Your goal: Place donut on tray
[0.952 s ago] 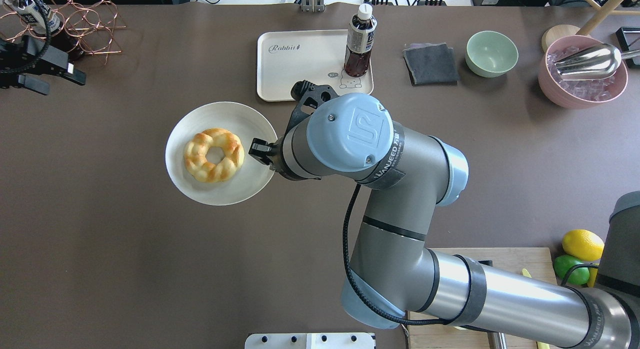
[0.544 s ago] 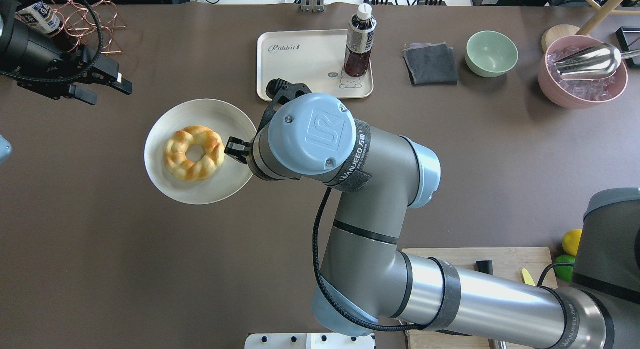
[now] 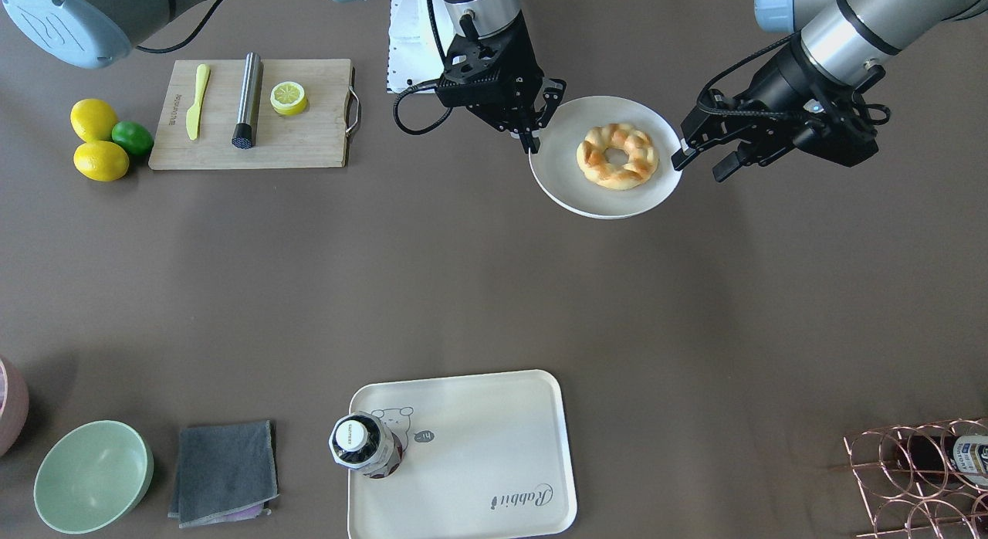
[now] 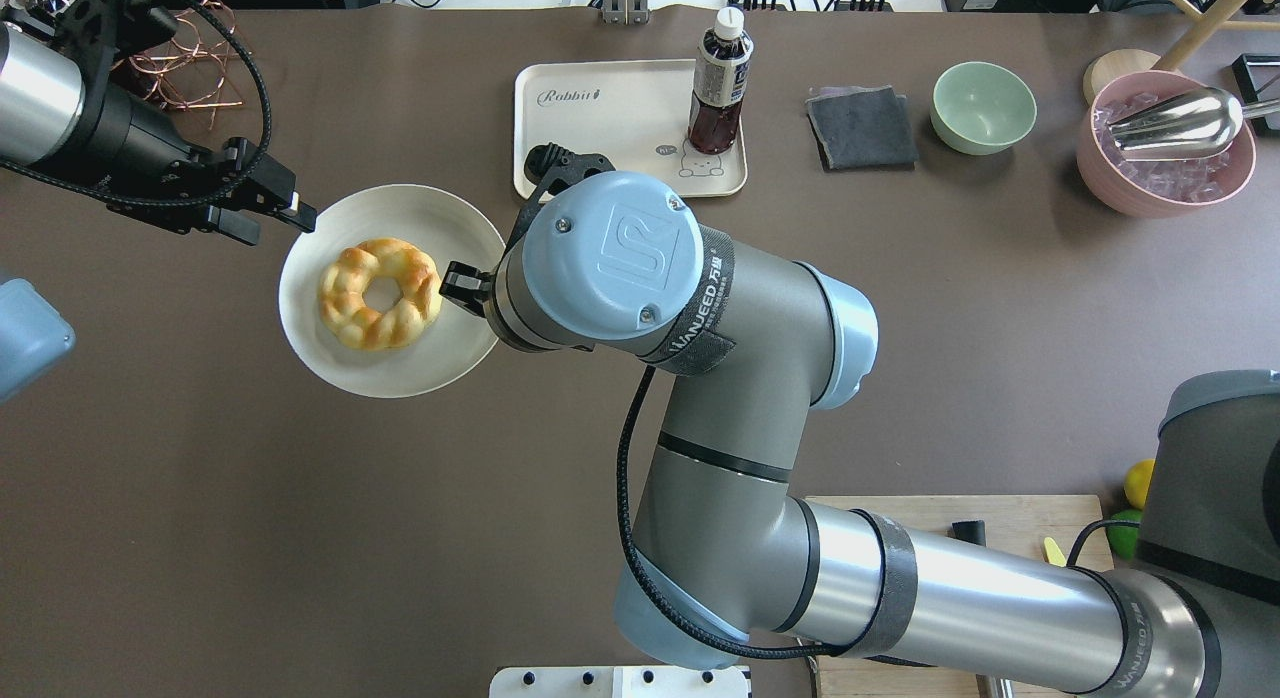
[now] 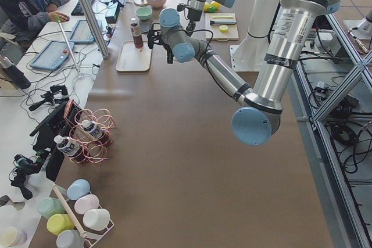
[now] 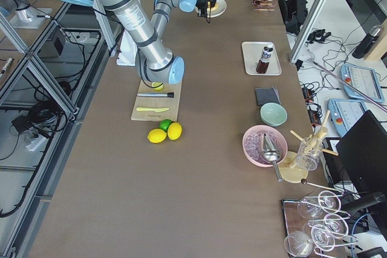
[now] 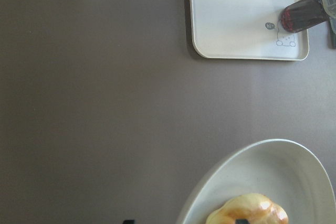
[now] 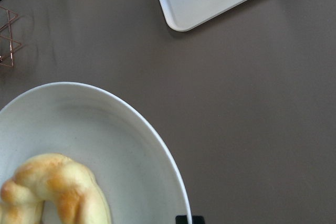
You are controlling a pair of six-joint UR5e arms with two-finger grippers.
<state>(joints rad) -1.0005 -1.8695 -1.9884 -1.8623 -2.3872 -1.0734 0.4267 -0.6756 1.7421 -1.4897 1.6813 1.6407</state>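
Observation:
The golden braided donut (image 4: 380, 293) lies on a round off-white plate (image 4: 392, 373). My right gripper (image 4: 462, 283) is shut on the plate's right rim and holds it above the table; it also shows in the front view (image 3: 532, 137). My left gripper (image 4: 285, 216) is open and empty at the plate's far left rim, also seen in the front view (image 3: 698, 159). The cream tray (image 4: 600, 128) with "Rabbit" script sits at the far side and bears a dark drink bottle (image 4: 718, 83). The wrist views show the donut (image 8: 58, 187), plate (image 7: 273, 171) and tray (image 7: 236, 19).
A wooden cutting board (image 3: 309, 141) with a lemon half (image 3: 288, 97), a yellow knife and a steel tool lies near the robot's right. Lemons and a lime (image 3: 100, 137), a green bowl (image 4: 983, 106), a grey cloth (image 4: 862, 126), a pink ice bowl (image 4: 1165, 153) and a copper rack (image 3: 918, 469) stand around.
My right gripper has carried the plate with the donut to the left. My left arm has come in from the far left, and its open gripper now reaches the plate's rim.

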